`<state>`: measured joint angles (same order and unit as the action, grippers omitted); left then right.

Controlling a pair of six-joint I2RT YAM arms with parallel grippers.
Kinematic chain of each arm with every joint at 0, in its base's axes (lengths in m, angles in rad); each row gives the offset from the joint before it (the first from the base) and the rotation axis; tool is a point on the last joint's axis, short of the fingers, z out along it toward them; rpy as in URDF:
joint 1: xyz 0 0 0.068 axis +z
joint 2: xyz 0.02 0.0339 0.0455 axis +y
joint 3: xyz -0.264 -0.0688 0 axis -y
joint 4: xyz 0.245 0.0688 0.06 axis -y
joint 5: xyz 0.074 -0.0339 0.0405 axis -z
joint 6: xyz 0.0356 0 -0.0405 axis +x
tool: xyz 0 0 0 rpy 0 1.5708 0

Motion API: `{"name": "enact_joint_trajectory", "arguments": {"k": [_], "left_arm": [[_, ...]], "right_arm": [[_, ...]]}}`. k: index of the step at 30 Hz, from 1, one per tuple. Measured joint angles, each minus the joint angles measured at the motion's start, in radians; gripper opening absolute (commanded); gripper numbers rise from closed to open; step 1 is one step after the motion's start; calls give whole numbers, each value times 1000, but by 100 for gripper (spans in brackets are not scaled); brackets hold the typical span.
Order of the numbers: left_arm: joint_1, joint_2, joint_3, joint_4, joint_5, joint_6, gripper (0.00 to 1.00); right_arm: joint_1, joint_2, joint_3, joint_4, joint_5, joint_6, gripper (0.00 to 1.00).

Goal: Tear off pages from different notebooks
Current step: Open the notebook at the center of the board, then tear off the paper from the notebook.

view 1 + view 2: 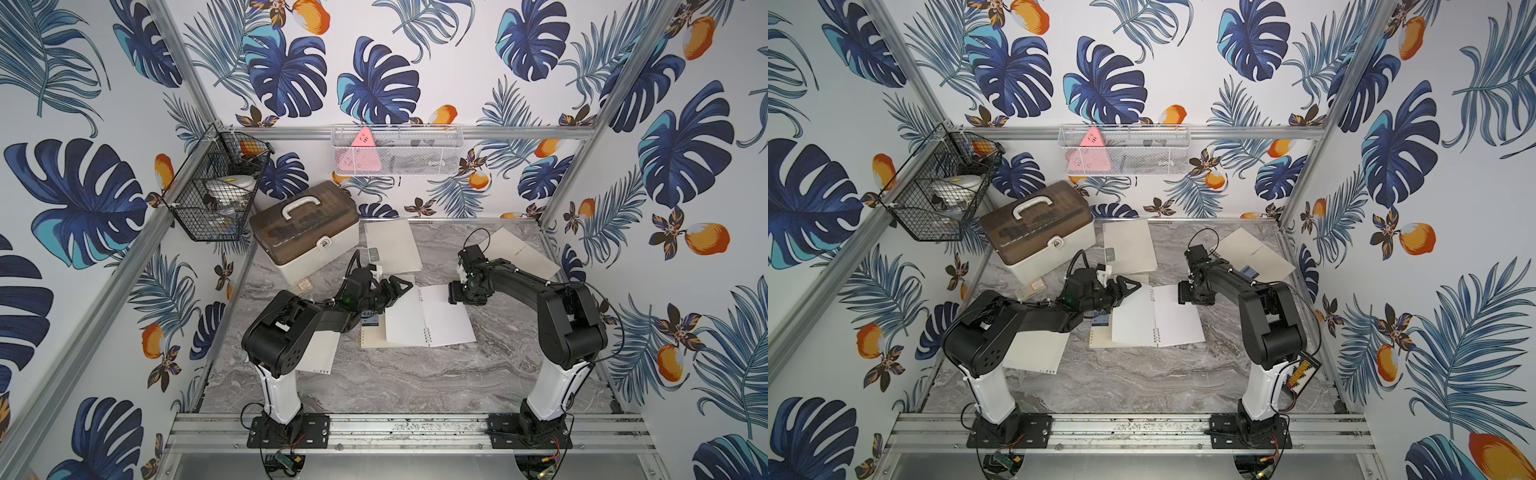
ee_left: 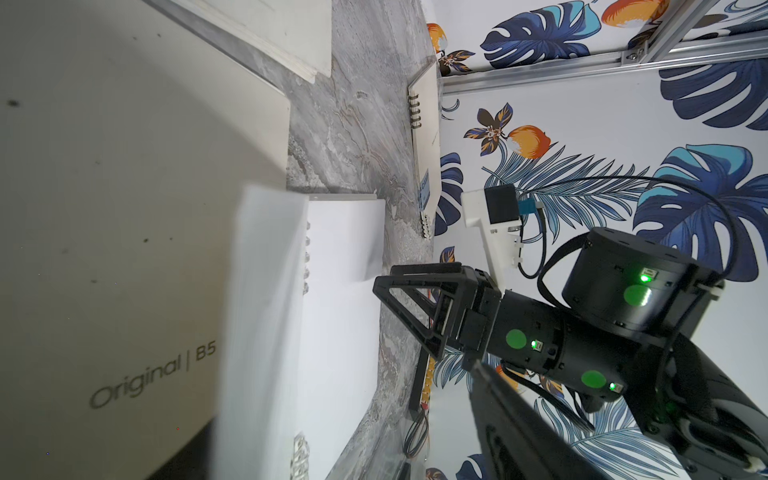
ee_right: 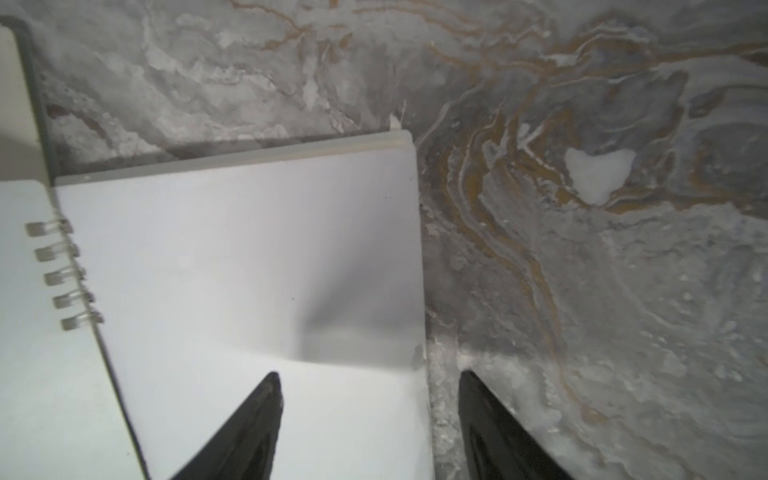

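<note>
An open spiral-bound notebook with white paper pages [image 1: 430,318] was laid flat in the middle of the grey marble table [image 1: 415,382]. Its left half was laid over a closed cream notebook with a blue label [image 1: 371,332].

The black right gripper [image 3: 369,374] was held low at the far right corner of the open notebook's right page [image 3: 249,257]. Its jaws were spread wide. One finger [image 3: 253,424] was seen over the page and the other over the bare table, with the page's edge between them. Nothing was held in it.

The black left gripper [image 1: 404,286] was seen at the far left part of the same notebook. It was open wide.

A closed cream spiral-bound notebook was laid on the near left, partly hidden under the left arm. A cream notebook with a grey-green label [image 1: 392,245] was laid at the far side, beside a white plastic box with a brown lid [image 1: 307,239]. A cream notebook [image 1: 525,253] with a blue label was laid at the far right.
</note>
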<state>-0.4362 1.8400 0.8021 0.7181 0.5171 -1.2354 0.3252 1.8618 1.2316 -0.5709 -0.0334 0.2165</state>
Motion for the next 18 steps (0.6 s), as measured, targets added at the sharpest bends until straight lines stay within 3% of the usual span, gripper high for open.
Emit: {"name": "enact_joint_trajectory", "arguments": {"k": [3,7,11,15,18], "left_arm": [[1,4,4,2,3,0,76],[5,16,4,9,3,-8,75],[8,24,4,16,7,-19,75],[11,28,4,23,10,-23,75],[11,28,4,24,10,-23,74]], "right_arm": [[1,0,-11,23,-32,4,54],[-5,6,-14,34,-36,11,52],[-8,5,-18,43,-40,26,62],[-16,9,-17,42,-20,27,63],[-24,11,-23,45,-14,30,54]]}}
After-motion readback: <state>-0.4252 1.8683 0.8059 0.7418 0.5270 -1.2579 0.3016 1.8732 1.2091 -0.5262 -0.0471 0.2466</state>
